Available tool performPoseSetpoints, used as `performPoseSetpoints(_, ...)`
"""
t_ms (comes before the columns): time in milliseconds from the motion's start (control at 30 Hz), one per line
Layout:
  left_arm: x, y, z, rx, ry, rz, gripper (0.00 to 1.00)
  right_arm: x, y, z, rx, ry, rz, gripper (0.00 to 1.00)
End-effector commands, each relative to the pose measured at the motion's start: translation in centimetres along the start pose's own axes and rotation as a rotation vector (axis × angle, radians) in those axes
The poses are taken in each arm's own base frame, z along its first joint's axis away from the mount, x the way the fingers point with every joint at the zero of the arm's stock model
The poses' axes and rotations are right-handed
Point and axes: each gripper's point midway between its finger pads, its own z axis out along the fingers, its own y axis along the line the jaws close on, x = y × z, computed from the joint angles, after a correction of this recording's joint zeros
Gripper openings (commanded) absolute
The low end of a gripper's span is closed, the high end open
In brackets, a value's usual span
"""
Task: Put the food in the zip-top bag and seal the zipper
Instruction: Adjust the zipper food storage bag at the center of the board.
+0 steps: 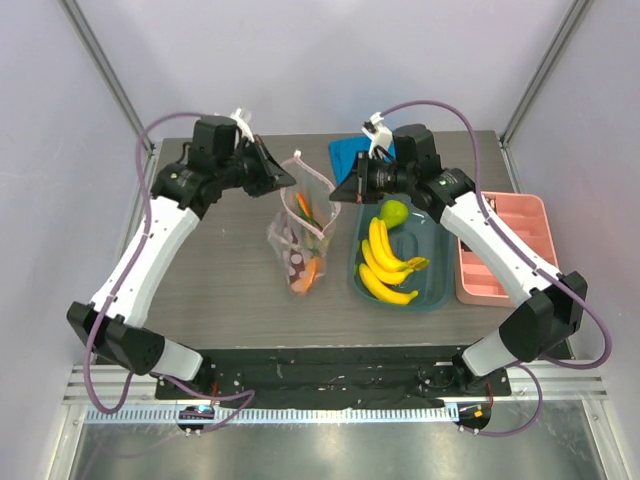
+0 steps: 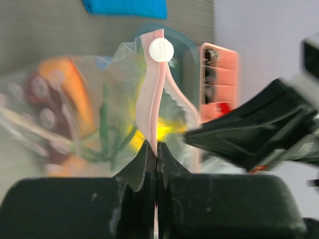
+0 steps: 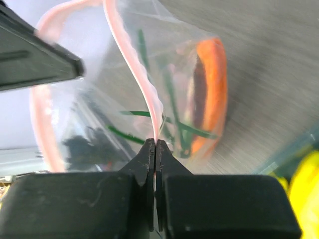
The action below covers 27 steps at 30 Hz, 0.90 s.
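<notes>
The top external camera is looking steeply down from above and behind the arm bases, which are sitting at 6 o'clock, and is taking in the whole table (image 1: 230, 290) from far off. The left wrist camera is peering along the left gripper (image 2: 156, 148) toward the table's 3 o'clock side, pressed close to the zipper (image 2: 152, 99), with the pink tray (image 2: 219, 74) blurring behind. The right wrist camera is facing roughly 9 o'clock over the right gripper (image 3: 155, 145), equally close. All three are sharing the zip-top bag (image 1: 303, 235) near the table's centre.
</notes>
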Motion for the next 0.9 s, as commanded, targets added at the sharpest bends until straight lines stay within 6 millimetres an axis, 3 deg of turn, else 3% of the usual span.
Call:
performPoseSetpoints(0,-2.1,1.8,-5.6,-0.218,-0.078,0.582,0.0,-4.7,9.5,-3.2,-0.234,-0.144,-0.1,0.01)
performPoseSetpoints(200,-2.4,2.8,-9.1,-0.305,-0.063,0.743,0.0,-4.2,11.3,-2.2,-0.296,-0.111,-0.051,0.01)
performPoseSetpoints(300,-2.7,2.5,-10.8,-0.313,-0.07,0.827,0.01,-4.2,10.6,-1.2,-0.282,-0.099,-0.032,0.01)
performPoseSetpoints(367,-3.2,2.8,-11.3,-0.339,-0.082,0.871,0.06,-3.8,9.7,-0.7,-0.256,-0.102,-0.041,0.01)
performPoseSetpoints(467,-2.7,5.3,-10.5,-0.422,0.0,0.879,0.03,-2.9,7.9,0.3,-0.206,-0.097,-0.024,0.01)
performPoseSetpoints(533,-1.8,7.0,-9.3,-0.464,0.081,0.834,0.0,-2.7,7.8,0.5,-0.212,-0.099,-0.005,0.01)
performPoseSetpoints(667,0.1,7.5,-8.0,-0.375,0.15,0.694,0.01,-2.0,7.4,0.5,-0.22,-0.118,0.006,0.01)
performPoseSetpoints(767,0.5,6.0,-7.1,-0.277,0.148,0.643,0.0,-1.3,6.9,0.6,-0.207,-0.107,-0.042,0.01)
performPoseSetpoints(800,0.5,5.5,-6.8,-0.25,0.143,0.624,0.0,-1.1,6.5,0.5,-0.194,-0.099,-0.056,0.04)
performPoseSetpoints(867,0.5,5.6,-6.1,-0.251,0.157,0.606,0.0,-1.6,6.0,-0.1,-0.176,-0.109,-0.122,0.32)
